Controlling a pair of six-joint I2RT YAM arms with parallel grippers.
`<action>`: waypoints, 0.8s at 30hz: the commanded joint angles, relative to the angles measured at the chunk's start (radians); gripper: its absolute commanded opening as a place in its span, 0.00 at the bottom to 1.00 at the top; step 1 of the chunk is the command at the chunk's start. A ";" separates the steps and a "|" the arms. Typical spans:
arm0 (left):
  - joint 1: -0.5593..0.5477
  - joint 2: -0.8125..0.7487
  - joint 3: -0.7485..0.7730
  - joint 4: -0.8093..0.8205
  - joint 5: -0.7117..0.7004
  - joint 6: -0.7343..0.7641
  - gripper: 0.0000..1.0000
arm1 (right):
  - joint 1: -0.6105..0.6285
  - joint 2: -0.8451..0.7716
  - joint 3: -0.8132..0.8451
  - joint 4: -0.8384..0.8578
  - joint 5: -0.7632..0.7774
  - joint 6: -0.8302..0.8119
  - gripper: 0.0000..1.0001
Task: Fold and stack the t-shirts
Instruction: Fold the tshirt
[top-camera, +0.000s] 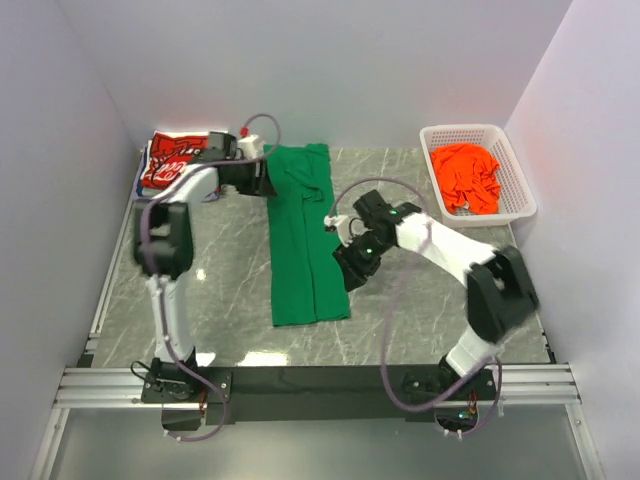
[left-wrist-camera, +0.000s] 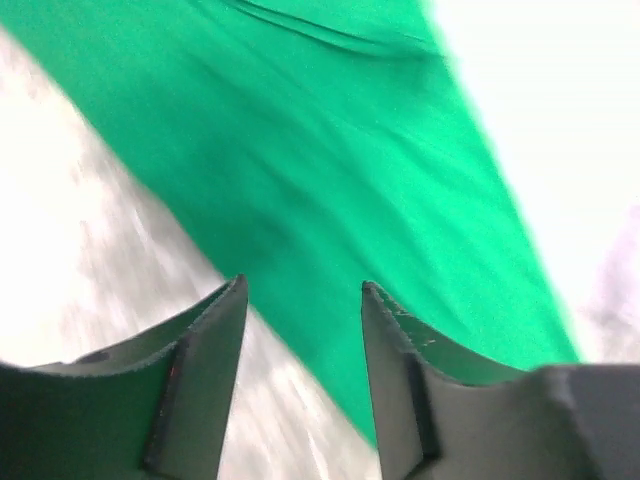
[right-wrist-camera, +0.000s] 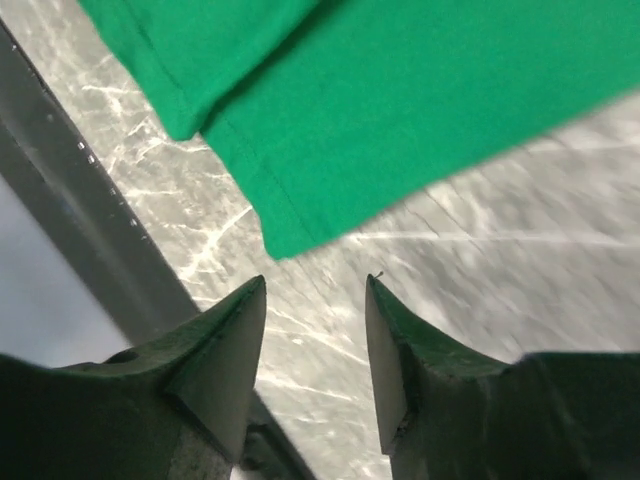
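The green t-shirt (top-camera: 305, 240) lies folded into a long strip down the middle of the table. It also shows in the left wrist view (left-wrist-camera: 330, 170) and the right wrist view (right-wrist-camera: 400, 90). My left gripper (top-camera: 262, 180) is open and empty at the strip's far left edge; in its own view it (left-wrist-camera: 303, 290) hangs over that edge. My right gripper (top-camera: 352, 272) is open and empty beside the strip's right edge, near its front corner (right-wrist-camera: 316, 283). The red t-shirt with white print (top-camera: 172, 160) lies folded at the far left. The orange t-shirt (top-camera: 467, 176) lies crumpled in the basket.
A white mesh basket (top-camera: 516, 170) stands at the far right. White walls close in the table on three sides. A black rail (top-camera: 320, 380) runs along the table's near edge, also seen in the right wrist view (right-wrist-camera: 90, 230).
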 joint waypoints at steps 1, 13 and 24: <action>0.027 -0.403 -0.232 0.212 0.178 0.019 0.56 | 0.006 -0.234 -0.104 0.168 0.096 -0.037 0.54; 0.070 -1.163 -0.832 -0.163 0.245 0.730 0.59 | 0.130 -0.642 -0.391 0.318 0.207 -0.483 0.63; -0.313 -1.539 -1.414 -0.012 0.005 0.936 0.57 | 0.344 -0.715 -0.769 0.711 0.290 -0.770 0.61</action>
